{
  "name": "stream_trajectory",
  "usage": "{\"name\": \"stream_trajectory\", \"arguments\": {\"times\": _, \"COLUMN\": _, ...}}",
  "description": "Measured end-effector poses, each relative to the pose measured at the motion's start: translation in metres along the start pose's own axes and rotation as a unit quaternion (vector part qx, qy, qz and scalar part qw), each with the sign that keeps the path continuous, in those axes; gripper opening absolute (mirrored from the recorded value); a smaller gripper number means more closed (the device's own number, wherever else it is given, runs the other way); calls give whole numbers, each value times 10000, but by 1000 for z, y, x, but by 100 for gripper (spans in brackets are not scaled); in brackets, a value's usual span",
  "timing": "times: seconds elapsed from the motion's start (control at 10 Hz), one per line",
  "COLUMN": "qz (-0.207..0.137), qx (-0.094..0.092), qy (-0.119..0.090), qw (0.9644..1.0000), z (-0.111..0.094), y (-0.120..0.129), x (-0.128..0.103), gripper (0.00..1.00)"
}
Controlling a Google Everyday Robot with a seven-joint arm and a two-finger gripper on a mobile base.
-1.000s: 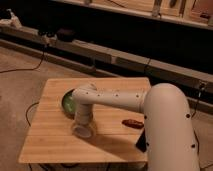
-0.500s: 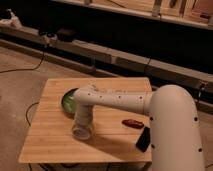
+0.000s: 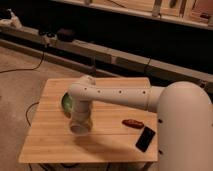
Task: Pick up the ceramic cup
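Gripper low over wooden table, grip state cannot be told, green bowl just behind, contents hidden.

Gripper at end of white perforated arm, above wooden slatted table. Plain white ceramic cup hidden from view. Round green bowl mostly covered by arm. Table front edge just above frame bottom.

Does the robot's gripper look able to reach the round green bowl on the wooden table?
Probably yes. The gripper sits low at the arm's end, right beside the round green bowl, with nothing seen between them; the arm covers part of the bowl.
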Motion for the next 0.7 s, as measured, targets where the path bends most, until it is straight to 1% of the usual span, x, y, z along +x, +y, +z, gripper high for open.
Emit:
{"name": "stream_trajectory", "arguments": {"times": 0.1, "qz": 132, "qx": 87, "qy": -69, "qw": 9999, "z": -16, "y": 2, "x": -5, "gripper": 0}}
{"name": "stream_trajectory", "arguments": {"times": 0.2, "qz": 217, "qx": 140, "qy": -115, "qw": 9996, "z": -26, "y": 5, "x": -7, "gripper": 0}}
{"name": "stream_trajectory", "arguments": {"times": 0.3, "qz": 362, "qx": 264, "qy": -194, "qw": 9988, "z": -43, "y": 8, "x": -9, "gripper": 0}}
{"name": "stream_trajectory", "arguments": {"times": 0.4, "qz": 464, "qx": 388, "qy": -252, "qw": 9979, "z": -55, "y": 13, "x": -8, "gripper": 0}}
{"name": "stream_trajectory", "arguments": {"times": 0.6, "qz": 629, "qx": 589, "qy": -293, "qw": 9959, "z": -76, "y": 23, "x": -3, "gripper": 0}}
{"name": "stream_trajectory", "arguments": {"times": 0.7, "qz": 653, "qx": 644, "qy": -293, "qw": 9954, "z": -84, "y": 26, "x": -3, "gripper": 0}}
